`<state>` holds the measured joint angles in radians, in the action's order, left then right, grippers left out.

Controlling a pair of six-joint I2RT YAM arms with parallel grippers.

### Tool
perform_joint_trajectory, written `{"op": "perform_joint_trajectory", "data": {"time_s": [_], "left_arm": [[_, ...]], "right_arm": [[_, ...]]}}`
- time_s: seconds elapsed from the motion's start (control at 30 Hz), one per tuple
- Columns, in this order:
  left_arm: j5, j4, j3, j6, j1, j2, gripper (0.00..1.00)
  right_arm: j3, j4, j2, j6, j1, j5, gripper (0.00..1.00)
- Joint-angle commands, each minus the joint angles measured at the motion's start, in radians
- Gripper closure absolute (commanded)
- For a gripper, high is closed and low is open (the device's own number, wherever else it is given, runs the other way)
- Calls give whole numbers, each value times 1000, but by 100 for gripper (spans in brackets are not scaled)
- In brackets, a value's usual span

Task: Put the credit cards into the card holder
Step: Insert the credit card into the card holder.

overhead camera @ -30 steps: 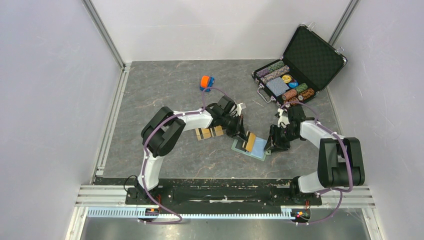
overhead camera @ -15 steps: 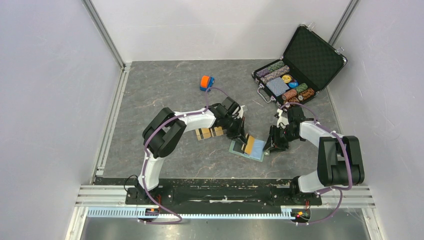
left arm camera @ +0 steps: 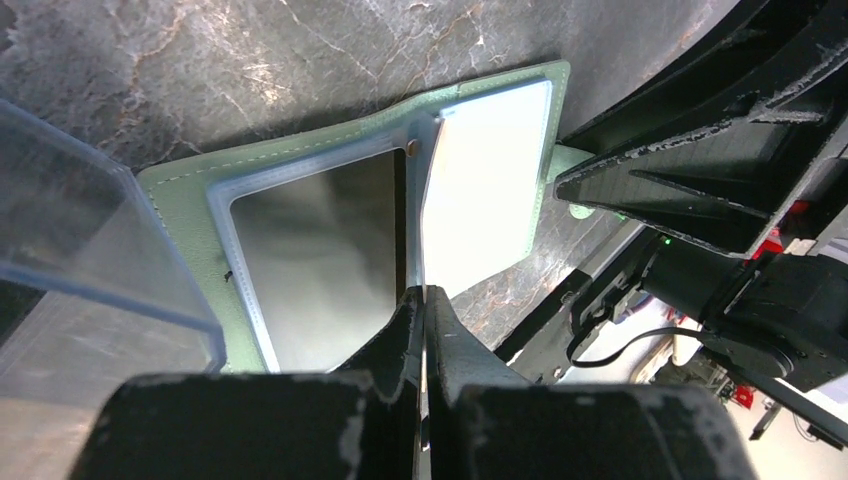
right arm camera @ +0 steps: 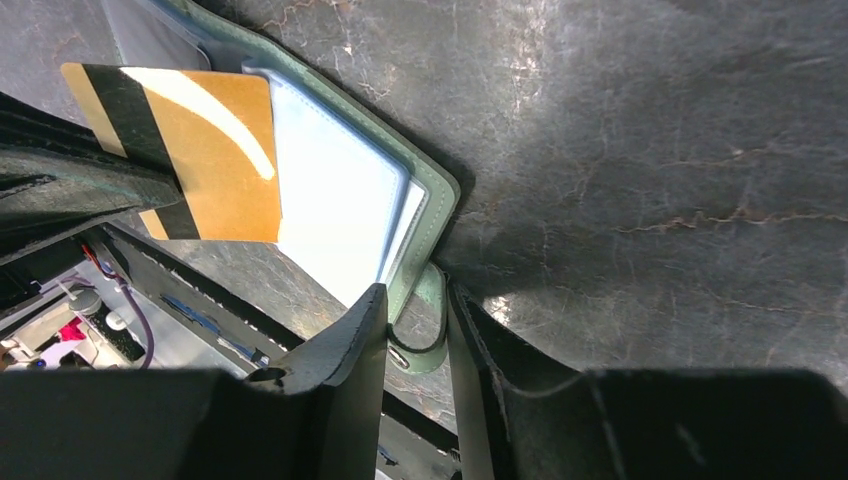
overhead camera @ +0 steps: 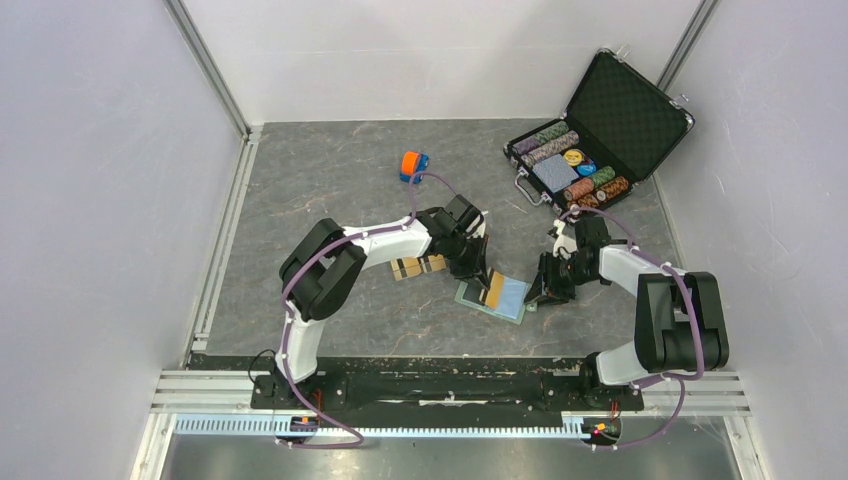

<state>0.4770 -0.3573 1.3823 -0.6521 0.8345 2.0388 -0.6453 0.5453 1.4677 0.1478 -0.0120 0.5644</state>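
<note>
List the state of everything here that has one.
card holder, open flat, pockets up.
left gripper, shut on the orange-gold card.
orange-gold card, held edge-on over the open holder.
right gripper, jaws straddle the holder's snap tab; grip unclear.
other credit cards, outside the holder.
chip case, lid open.

Far right corner of the counter [overhead camera: 330,170], the black chip case [overhead camera: 625,105] sits open, lid tipped back toward the wall. Rows of poker chips [overhead camera: 565,165] fill its tray, mixed colours, packed side by side. Out in the middle, well apart from the case, the orange-and-blue tape dispenser [overhead camera: 412,165] stands alone on the grey marbled surface. Close under my left wrist, a clear plastic tray [left arm camera: 90,250], its corner filling that side of the view. A metal rail [overhead camera: 225,230] runs along the counter's left edge.
</note>
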Motion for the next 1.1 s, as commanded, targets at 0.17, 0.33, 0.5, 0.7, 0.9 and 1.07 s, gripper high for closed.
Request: {"op": "perform_joint_trajectory", "data": {"time_s": [0.17,0.33,0.5,0.7,0.9,1.07], "left_arm": [[-112,-50,-12,-20,14,-34,98],[-59,-34,17,-15,30,-6,98],[15,18,23,-32,42,17,98],[52,63,0,-51,43,17,98],[38,34,-5,-52,42,18,98],[-34,12,-24,-41,39,-24,98]], "right_arm": [[45,-41,15,-11,-5,-41,70],[45,-46,16,-9,-4,-32,70],[54,-57,16,-7,-3,-14,71],[65,-73,20,-1,-4,7,71],[67,-77,24,-1,-3,5,71],[68,-79,25,0,-3,6,72]]}}
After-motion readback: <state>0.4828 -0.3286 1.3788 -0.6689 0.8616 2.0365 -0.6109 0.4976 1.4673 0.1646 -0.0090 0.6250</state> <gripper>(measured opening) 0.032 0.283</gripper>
